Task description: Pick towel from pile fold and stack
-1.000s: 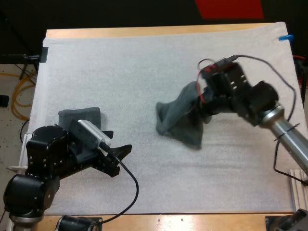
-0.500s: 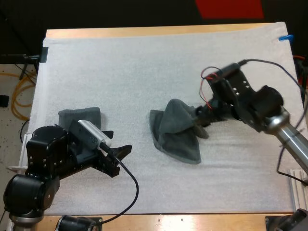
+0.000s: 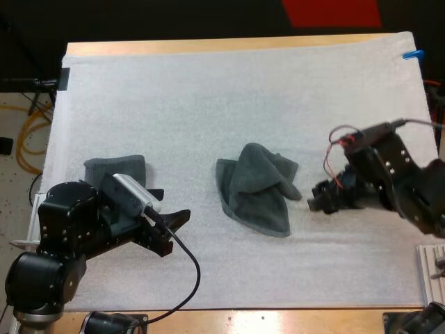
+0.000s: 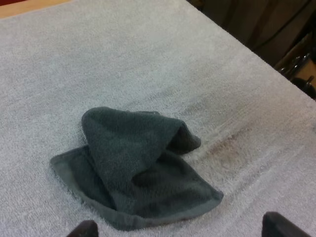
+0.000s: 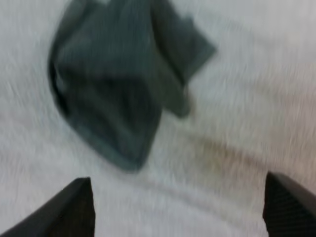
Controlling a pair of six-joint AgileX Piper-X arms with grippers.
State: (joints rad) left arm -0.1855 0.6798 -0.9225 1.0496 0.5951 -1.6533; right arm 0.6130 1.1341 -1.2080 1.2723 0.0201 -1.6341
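Note:
A dark grey-green towel (image 3: 257, 186) lies crumpled in a loose heap at the middle of the white mat (image 3: 208, 104). My right gripper (image 3: 320, 198) hovers just right of it, fingers spread and empty. Its wrist view has the towel (image 5: 118, 84) beyond the wide-apart gripper (image 5: 182, 205). A folded towel (image 3: 115, 169) rests at the mat's left, partly hidden by my left arm. My left gripper (image 3: 174, 233) stands open near the front left, pointing toward the heap. From the left wrist, the towel (image 4: 143, 168) lies ahead of the open gripper (image 4: 182, 229).
The mat covers nearly the whole wooden table (image 3: 208, 45). Bare mat stretches behind the heap and along the front edge. A small black clamp (image 3: 64, 78) sits at the mat's far left corner.
My right gripper opened and let go of the towel, then drew back to the right. The towel dropped from hanging into a heap on the mat. The left arm stayed still.

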